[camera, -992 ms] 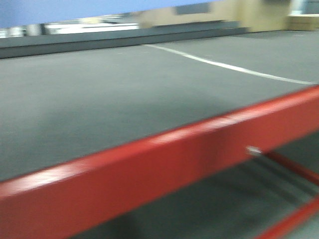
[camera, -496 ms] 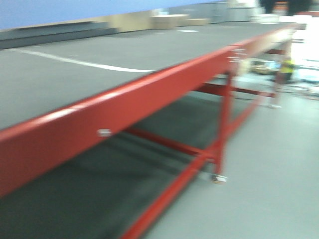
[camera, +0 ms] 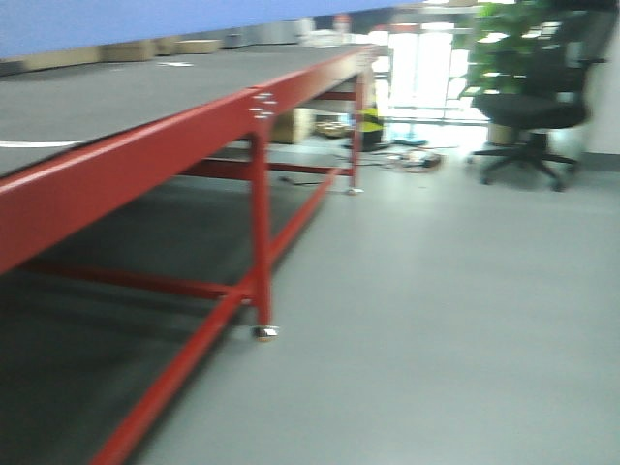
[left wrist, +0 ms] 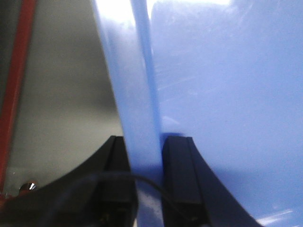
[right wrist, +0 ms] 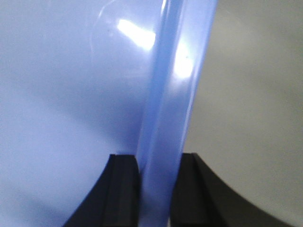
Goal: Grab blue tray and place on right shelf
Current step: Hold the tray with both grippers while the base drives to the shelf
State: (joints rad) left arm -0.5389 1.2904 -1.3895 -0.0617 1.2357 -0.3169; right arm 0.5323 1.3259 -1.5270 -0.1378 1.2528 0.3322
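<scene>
In the front-facing view, which is blurred, the blue tray [camera: 145, 19] shows only as a pale blue band along the top edge from 10 to 12 o'clock, above everything else. Under it the red-framed worktop [camera: 116, 170] with its dark mat runs from the left side away toward 12 o'clock. Grey floor [camera: 436, 320] fills the right half. A black office chair [camera: 528, 107] stands at 2 o'clock with a green plant [camera: 504, 39] behind it.

In the left wrist view, the left fingers [left wrist: 116, 163] rise from 6 o'clock, pinching the tray's flared rim, one finger pressed to each face of it. The rim runs up toward 12 o'clock and the tray's broad glossy surface [left wrist: 227, 94] spreads toward 3 o'clock. A red frame bar [left wrist: 14, 85] lies at 9 o'clock.

In the right wrist view, the right fingers [right wrist: 124, 182] at 6 o'clock likewise clamp the rim between them. The tray body [right wrist: 61, 94] fills the 9 o'clock side, with grey floor at 3 o'clock.
</scene>
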